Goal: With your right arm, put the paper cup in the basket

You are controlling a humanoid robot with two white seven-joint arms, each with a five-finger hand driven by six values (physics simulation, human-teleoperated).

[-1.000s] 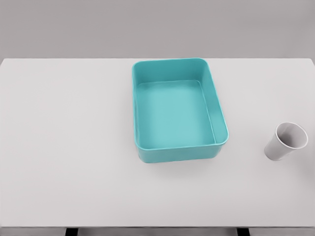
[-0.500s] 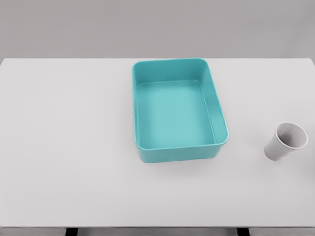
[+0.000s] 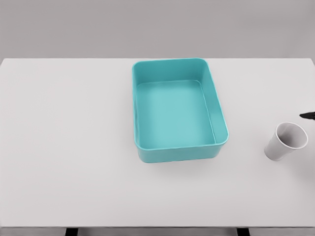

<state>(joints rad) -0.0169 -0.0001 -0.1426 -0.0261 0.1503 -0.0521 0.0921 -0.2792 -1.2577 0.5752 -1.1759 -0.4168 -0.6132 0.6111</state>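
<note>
A dark tip (image 3: 308, 115) has just poked in at the right edge, above the cup (image 3: 286, 141); half a second ago that edge was bare. I take it for a fingertip of my right hand, though so little shows that I cannot tell how open the hand is or whether it holds anything. The cup stands untouched on the table (image 3: 69, 147), well right of the empty basket (image 3: 141, 116). The reach looks only begun.
</note>
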